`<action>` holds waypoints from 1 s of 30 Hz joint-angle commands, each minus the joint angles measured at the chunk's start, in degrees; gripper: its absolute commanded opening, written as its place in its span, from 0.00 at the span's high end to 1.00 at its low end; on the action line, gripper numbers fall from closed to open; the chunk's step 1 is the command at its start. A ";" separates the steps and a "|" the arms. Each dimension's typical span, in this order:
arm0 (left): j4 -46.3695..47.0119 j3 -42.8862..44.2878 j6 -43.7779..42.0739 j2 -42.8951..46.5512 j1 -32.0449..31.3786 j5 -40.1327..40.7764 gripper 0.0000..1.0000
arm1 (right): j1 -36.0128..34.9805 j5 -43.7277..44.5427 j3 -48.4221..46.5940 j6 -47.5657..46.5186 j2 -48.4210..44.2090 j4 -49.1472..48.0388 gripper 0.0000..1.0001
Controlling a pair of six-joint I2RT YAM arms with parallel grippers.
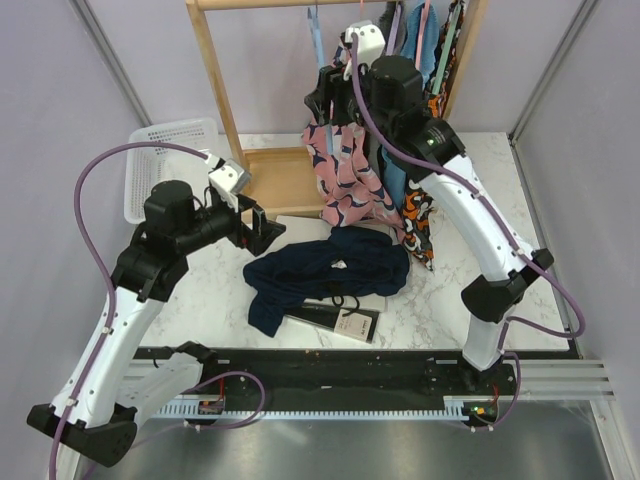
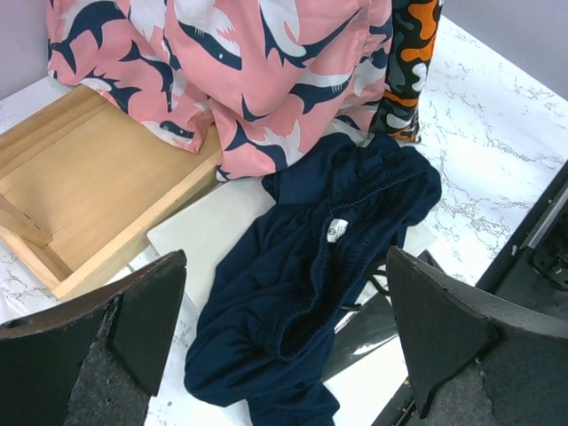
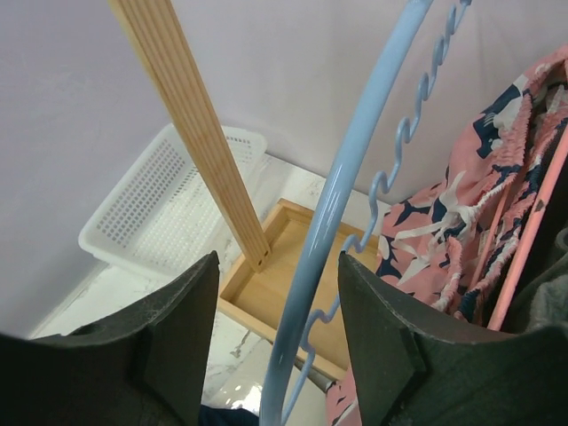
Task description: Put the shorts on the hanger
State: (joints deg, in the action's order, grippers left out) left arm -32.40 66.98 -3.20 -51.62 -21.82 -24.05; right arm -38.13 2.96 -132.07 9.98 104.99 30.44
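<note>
We saw the shorts (image 1: 330, 268) lying crumpled on the marble table (image 1: 430, 305). They lay partly over a white board (image 2: 213, 231), just below the pink garment (image 1: 345, 175) hanging on the wooden rack (image 1: 215, 70). The left gripper (image 2: 286, 257) hovered above them with its 2 fingers spread wide, holding nothing. The right gripper (image 3: 277, 266) was up at the rack, jaws also apart. The light-blue hanger (image 3: 342, 186) passed between them, and we could not tell whether either finger touched it. A white basket (image 3: 169, 213) stood to the left of the rack.
</note>
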 commanded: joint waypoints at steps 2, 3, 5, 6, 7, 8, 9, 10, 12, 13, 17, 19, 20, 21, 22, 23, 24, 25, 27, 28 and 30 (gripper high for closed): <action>2.78 0.08 2.67 1.78 0.29 -0.55 0.01 | -0.72 8.88 -0.91 -0.05 2.32 -1.52 0.36; 2.96 0.17 3.98 1.78 0.29 -0.82 0.00 | -0.72 9.34 -0.65 0.04 2.50 -1.43 0.36; 3.05 -0.01 4.61 1.96 0.29 -0.91 0.01 | -0.72 9.96 0.05 0.13 2.94 -1.34 0.40; 3.05 -0.09 4.70 1.87 0.29 -0.99 0.01 | -0.81 9.87 0.23 0.22 3.11 -1.26 0.42; 3.22 -0.18 4.70 2.13 0.29 -1.08 0.01 | -0.81 9.78 0.32 0.22 3.55 -1.08 0.43; 3.31 -0.36 4.78 2.13 0.29 -1.08 0.01 | -0.81 9.61 0.50 0.39 3.64 -1.08 0.48; 3.40 -0.45 5.05 2.31 0.29 -1.17 0.00 | -0.81 9.43 0.59 0.83 3.73 -0.99 0.53; 3.66 -0.53 5.22 2.31 0.29 -1.35 0.00 | -0.81 9.52 0.59 1.01 3.82 -1.17 0.59; 3.75 -0.54 5.66 2.40 0.29 -1.52 0.00 | -0.81 9.69 -0.20 1.53 4.08 -1.43 0.74; 3.75 -0.71 5.66 2.40 0.29 -1.70 0.01 | -0.81 9.78 -0.64 1.88 4.43 -1.87 0.78; 4.01 -1.24 6.10 2.48 0.29 -1.70 0.01 | -0.81 10.40 -2.49 2.50 4.61 -3.27 1.00; 4.01 -1.33 6.45 2.48 0.29 -1.44 0.01 | -0.89 10.57 -2.49 2.42 4.09 -4.15 1.00; 4.01 -1.33 6.54 2.48 0.29 -1.35 0.00 | -0.89 10.49 -2.40 2.50 4.00 -4.42 1.00; 4.10 -1.41 6.63 2.48 0.29 -1.35 0.01 | -0.81 10.14 -2.14 2.59 3.65 -4.86 1.00; 4.19 -1.33 6.63 2.31 0.29 -1.00 0.00 | -0.81 8.83 -1.79 2.50 2.69 -6.08 1.00; 4.10 -1.33 6.72 2.31 0.38 -1.08 0.01 | -0.89 7.86 -0.05 2.85 1.89 -7.05 1.00; 4.19 -1.41 6.80 2.22 0.29 -1.00 0.00 | -0.81 6.63 1.36 2.85 -0.12 -8.45 1.00; 4.19 -1.50 6.81 2.05 0.29 -1.26 0.01 | -0.81 5.40 3.03 2.85 -1.27 -11.94 1.00; 4.54 -1.59 6.98 1.96 0.29 -1.26 0.00 | -0.72 2.76 8.13 3.56 -3.64 -15.39 1.00; 4.63 -1.85 7.07 1.87 0.29 -1.43 0.01 | -0.81 1.88 9.28 3.47 -5.31 -18.10 1.00; 5.07 -2.12 7.51 1.96 0.29 -1.43 0.01 | -0.81 1.00 10.43 3.38 -6.20 -19.10 1.00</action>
State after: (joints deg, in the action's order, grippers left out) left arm -30.06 65.28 1.67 -49.87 -21.82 -24.36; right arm -38.72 8.58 -123.28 13.02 105.23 21.91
